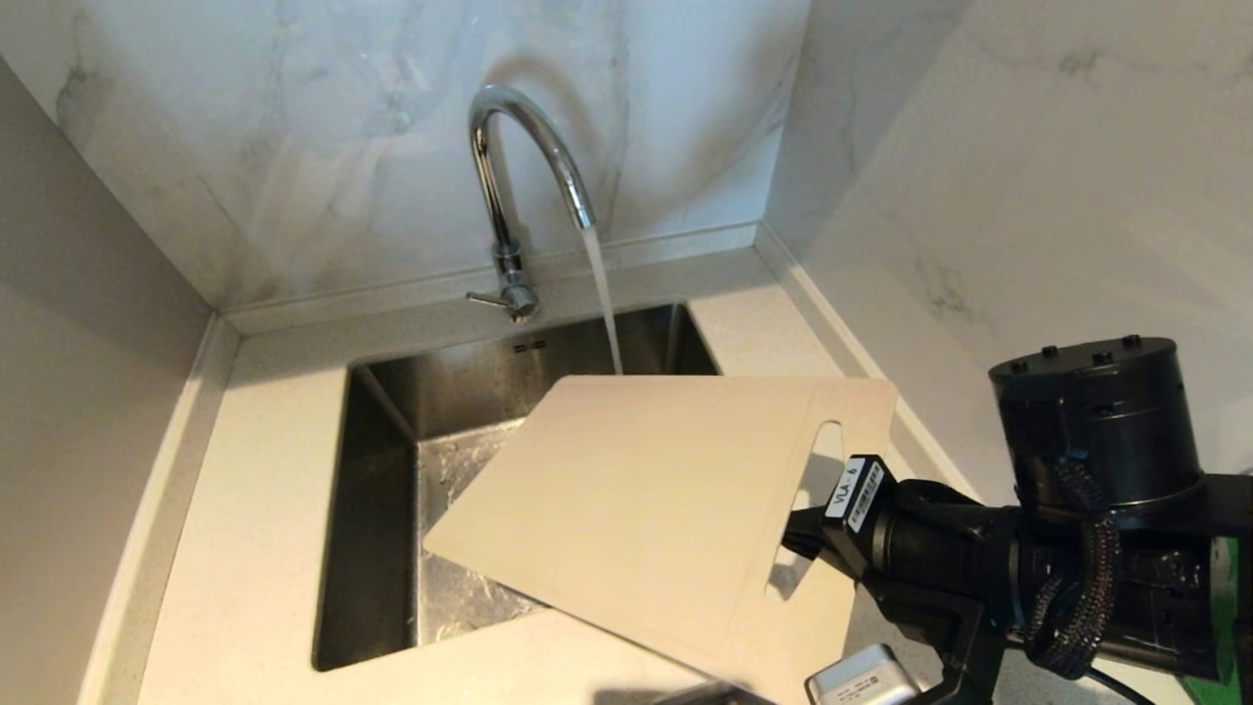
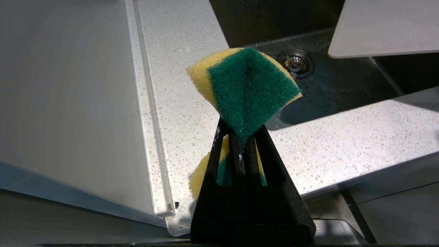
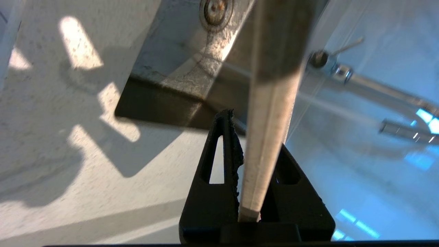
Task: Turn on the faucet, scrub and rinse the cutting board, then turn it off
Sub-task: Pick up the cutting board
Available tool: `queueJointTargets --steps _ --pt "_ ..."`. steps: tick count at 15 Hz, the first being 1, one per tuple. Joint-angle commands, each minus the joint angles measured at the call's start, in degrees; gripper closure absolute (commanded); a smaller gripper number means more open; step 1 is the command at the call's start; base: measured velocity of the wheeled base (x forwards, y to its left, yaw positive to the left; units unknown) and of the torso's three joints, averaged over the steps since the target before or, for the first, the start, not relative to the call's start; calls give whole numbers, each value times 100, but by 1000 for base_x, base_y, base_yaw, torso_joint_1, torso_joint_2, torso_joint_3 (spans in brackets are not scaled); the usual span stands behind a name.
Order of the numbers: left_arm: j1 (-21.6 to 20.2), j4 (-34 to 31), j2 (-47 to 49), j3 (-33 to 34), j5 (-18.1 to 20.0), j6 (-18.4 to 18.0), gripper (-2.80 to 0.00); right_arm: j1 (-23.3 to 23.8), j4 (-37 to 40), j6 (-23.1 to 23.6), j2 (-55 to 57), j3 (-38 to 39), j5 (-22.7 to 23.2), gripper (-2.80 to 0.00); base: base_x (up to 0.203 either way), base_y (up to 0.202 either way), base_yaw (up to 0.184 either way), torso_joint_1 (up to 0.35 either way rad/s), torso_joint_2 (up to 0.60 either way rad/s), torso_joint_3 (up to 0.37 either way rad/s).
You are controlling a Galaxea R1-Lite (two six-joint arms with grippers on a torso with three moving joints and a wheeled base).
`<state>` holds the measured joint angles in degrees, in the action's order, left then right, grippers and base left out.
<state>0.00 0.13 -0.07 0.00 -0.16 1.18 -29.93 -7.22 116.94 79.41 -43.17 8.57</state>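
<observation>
- Currently right gripper (image 3: 255, 161) clamps cutting board (image 1: 646, 490) at its slotted end, board tilted over sink (image 1: 382, 470), far edge short of faucet (image 1: 519, 196) stream.
- Left gripper (image 2: 245, 137) squeezes sponge (image 2: 245, 92).

Right arm (image 1: 1096, 509) black, cylindrical joint housing; braided cable sleeve; white "VLA 6" label; triangular slotted fingers (image 3: 223, 161).

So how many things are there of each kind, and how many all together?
Faucet, with water running: 1
Cutting board, held over the sink by the right gripper: 1
Sponge, green and yellow, pinched in the left gripper: 1
Sink: 1
Drain in the sink: 1
Grippers: 2
Total: 7
</observation>
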Motion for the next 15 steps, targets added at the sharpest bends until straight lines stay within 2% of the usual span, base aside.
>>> queueJointTargets --steps 1,7,15 --pt "0 4 -1 17 -2 5 0 -4 -3 184 75 24 155 0 0 0 0 0 0 0" --pt "0 4 -1 9 -2 5 0 -4 340 705 154 -64 197 0 0 0 0 0 0 0" --pt "0 4 -1 9 -2 5 0 39 1042 1977 209 -422 224 0 0 0 0 0 0 0"
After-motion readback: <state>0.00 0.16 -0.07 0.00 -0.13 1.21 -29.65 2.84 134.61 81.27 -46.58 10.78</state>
